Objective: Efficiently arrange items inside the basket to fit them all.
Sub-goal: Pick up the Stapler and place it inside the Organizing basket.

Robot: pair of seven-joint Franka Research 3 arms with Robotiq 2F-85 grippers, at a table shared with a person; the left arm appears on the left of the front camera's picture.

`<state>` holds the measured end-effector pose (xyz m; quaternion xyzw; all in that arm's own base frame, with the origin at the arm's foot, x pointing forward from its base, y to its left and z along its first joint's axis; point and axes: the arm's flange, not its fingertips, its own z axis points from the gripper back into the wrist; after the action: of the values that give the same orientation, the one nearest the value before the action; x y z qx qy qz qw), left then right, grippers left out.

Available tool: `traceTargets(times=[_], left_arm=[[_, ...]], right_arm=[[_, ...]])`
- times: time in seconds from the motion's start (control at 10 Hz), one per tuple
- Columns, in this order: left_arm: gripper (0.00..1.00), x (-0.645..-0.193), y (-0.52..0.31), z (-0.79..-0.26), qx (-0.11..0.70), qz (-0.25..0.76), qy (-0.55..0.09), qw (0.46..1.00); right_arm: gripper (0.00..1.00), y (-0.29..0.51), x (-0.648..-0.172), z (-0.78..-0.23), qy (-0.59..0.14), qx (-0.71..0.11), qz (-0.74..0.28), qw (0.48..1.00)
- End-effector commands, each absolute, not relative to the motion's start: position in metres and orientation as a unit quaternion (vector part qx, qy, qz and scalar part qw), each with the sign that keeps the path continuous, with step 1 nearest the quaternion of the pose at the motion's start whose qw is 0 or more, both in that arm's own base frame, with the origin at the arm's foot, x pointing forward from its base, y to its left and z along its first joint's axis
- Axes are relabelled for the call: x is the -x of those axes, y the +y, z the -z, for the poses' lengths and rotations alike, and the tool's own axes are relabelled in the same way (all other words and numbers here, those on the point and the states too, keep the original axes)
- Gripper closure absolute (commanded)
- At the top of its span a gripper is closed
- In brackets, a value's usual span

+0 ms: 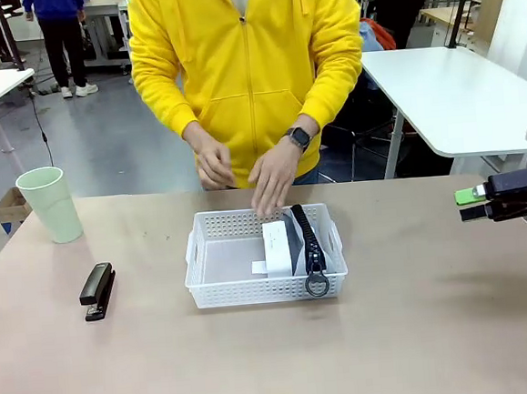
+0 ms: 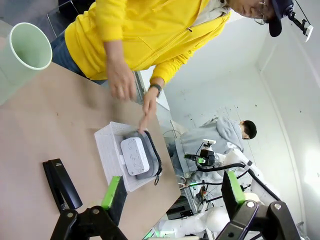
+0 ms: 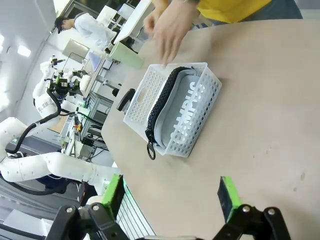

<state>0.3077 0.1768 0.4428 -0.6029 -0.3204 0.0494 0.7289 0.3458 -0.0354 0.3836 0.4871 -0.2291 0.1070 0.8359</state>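
The white perforated basket (image 1: 206, 284) sits mid-table, also seen in the wrist views (image 2: 107, 150) (image 3: 145, 97). Inside it, on its right side, the grey pouch (image 1: 294, 242) stands on edge, its black zipper and ring pull (image 1: 317, 284) hanging over the near rim; the white boxy device (image 1: 276, 247) leans against it. The person's hand (image 1: 271, 183) hovers over the basket's far edge. The black stapler (image 1: 97, 290) lies left of the basket. The pale green cup (image 1: 50, 204) stands far left. My right gripper (image 1: 472, 203) is open at the right edge. My left gripper (image 2: 172, 192) is open, high above the table.
The person in a yellow hoodie (image 1: 248, 61) stands at the far side with both hands near the basket. The left half of the basket floor (image 1: 227, 259) is bare. Open tabletop (image 1: 420, 331) lies in front and to the right.
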Motion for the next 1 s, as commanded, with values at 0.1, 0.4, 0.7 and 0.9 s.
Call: traceTargets(times=[0.1, 0.4, 0.7, 0.9], left_arm=[[0.0, -0.305, 0.176, -0.445, 0.605, -0.043, -0.323, 0.726], [0.0, -0.305, 0.176, -0.445, 0.605, -0.043, -0.323, 0.726], [0.0, -0.305, 0.176, -0.445, 0.605, -0.043, -0.323, 0.726], [0.0, -0.297, 0.165, -0.459, 0.556, -0.009, -0.267, 0.787]], right_arm=[[0.0, -0.035, -0.345, -0.386, -0.223, -0.485, -0.1, 0.84], [0.0, -0.035, -0.345, -0.386, -0.223, -0.485, -0.1, 0.84], [0.0, -0.035, -0.345, -0.386, -0.223, -0.485, -0.1, 0.84], [0.0, -0.035, -0.345, -0.386, -0.223, -0.485, -0.1, 0.84]])
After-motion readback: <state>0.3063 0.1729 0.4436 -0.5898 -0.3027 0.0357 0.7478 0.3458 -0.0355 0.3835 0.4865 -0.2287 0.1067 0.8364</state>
